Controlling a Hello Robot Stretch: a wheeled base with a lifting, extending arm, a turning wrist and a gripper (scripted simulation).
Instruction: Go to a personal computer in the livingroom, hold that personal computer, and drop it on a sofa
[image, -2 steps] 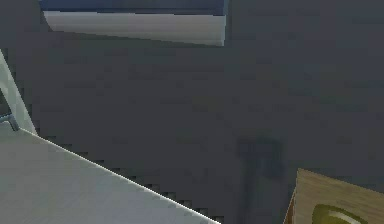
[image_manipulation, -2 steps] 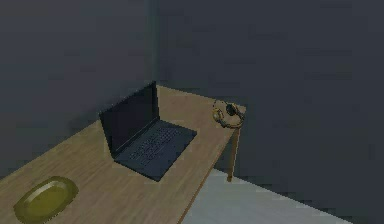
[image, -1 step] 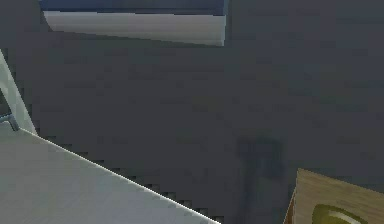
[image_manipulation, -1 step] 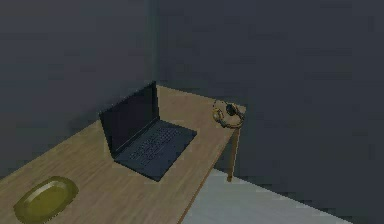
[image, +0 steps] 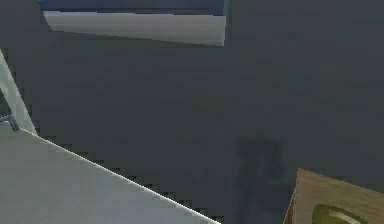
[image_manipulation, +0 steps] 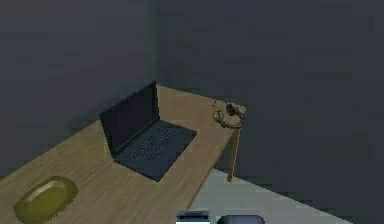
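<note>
An open dark laptop (image_manipulation: 147, 135) stands on a long wooden table (image_manipulation: 100, 180) against a dark wall in the arm side view, its screen facing the view's lower right. At that view's bottom edge, just past the table's near edge, two small dark squares with pale rims (image_manipulation: 220, 216) mark the arm's far end. The table's corner (image: 340, 200) appears again at the forward view's bottom right.
A yellow-green plate (image_manipulation: 45, 198) lies on the table toward the arm side view's left, and again as plate (image: 345, 214). A small dark and tan object (image_manipulation: 231, 113) sits at the table's far corner above a leg (image_manipulation: 233, 155). A grey slab (image: 70, 190) and a blue-and-white box (image: 140, 20) are ahead.
</note>
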